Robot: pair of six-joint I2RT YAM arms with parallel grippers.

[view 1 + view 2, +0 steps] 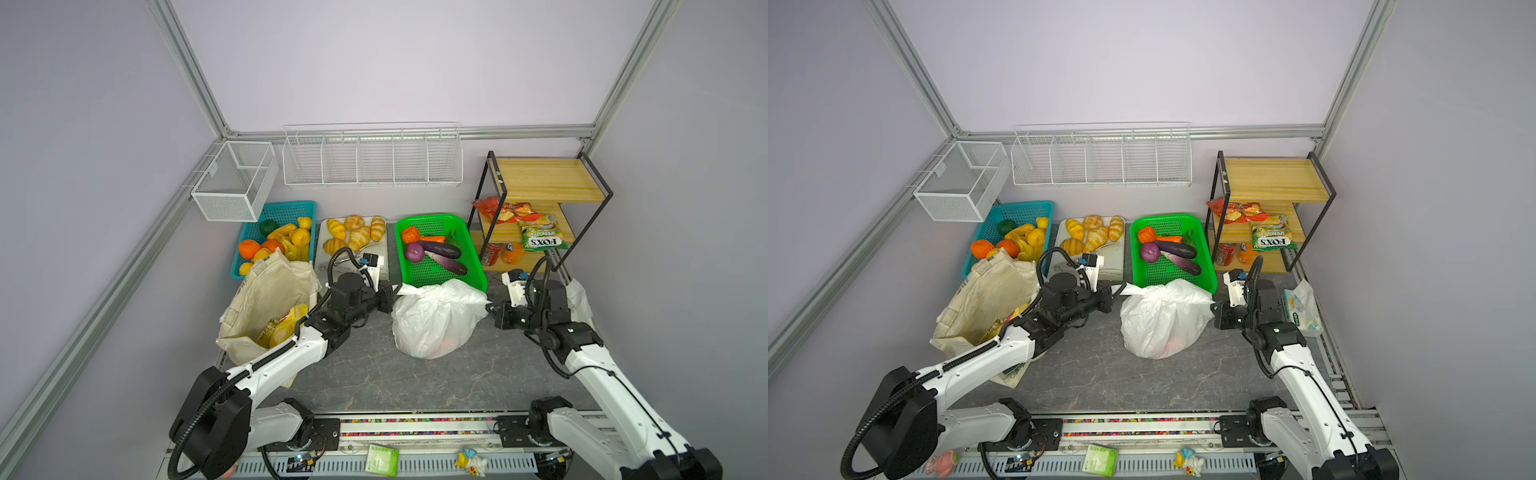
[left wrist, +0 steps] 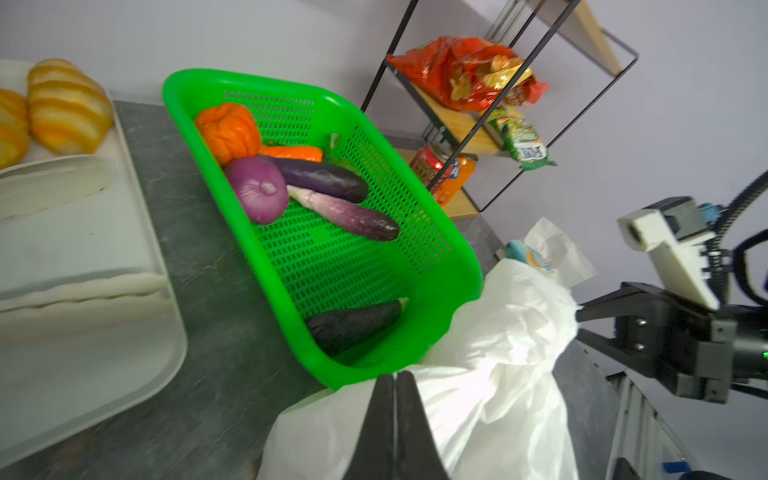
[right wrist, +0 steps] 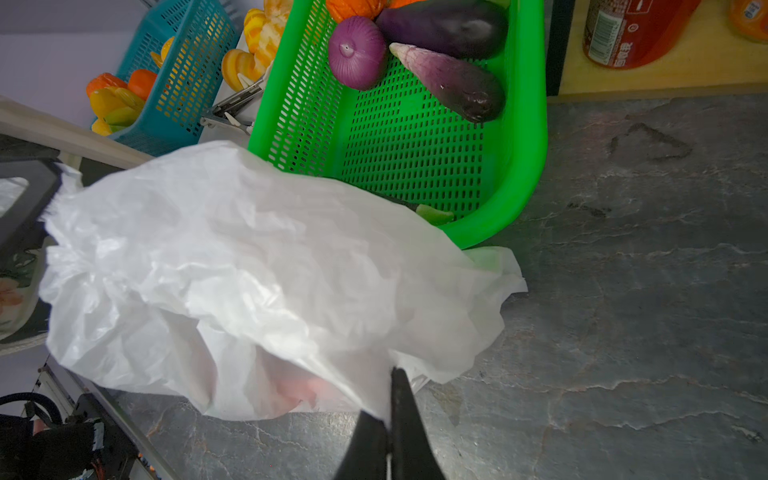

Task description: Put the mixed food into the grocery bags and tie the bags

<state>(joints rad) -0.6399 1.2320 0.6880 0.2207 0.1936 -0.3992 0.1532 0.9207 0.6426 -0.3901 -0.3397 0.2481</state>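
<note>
The white plastic bag [image 1: 436, 320] [image 1: 1163, 320] stands bulging in the middle of the table, against the green basket. A reddish shape [image 3: 299, 386] shows through its film. My left gripper [image 1: 397, 291] [image 2: 393, 378] is shut on the bag's twisted left corner. At the opposite side my right gripper [image 1: 489, 309] [image 3: 391, 399] is shut on a pinch of the plastic. The cream canvas tote [image 1: 266, 299] [image 1: 988, 295] stands open at the left with yellow snack packets [image 1: 286, 324] inside. A purple onion [image 1: 413, 251] [image 2: 257, 189] and an orange carrot [image 1: 434, 239] lie in the basket.
The green basket [image 1: 473, 266] also holds aubergines. Behind the tote are a teal fruit basket [image 1: 291, 205] and a white tray [image 1: 384, 266] of croissants. A wooden shelf [image 1: 540, 178] at the back right carries red and green packets and cans. A small printed packet [image 1: 1302, 307] lies by my right arm.
</note>
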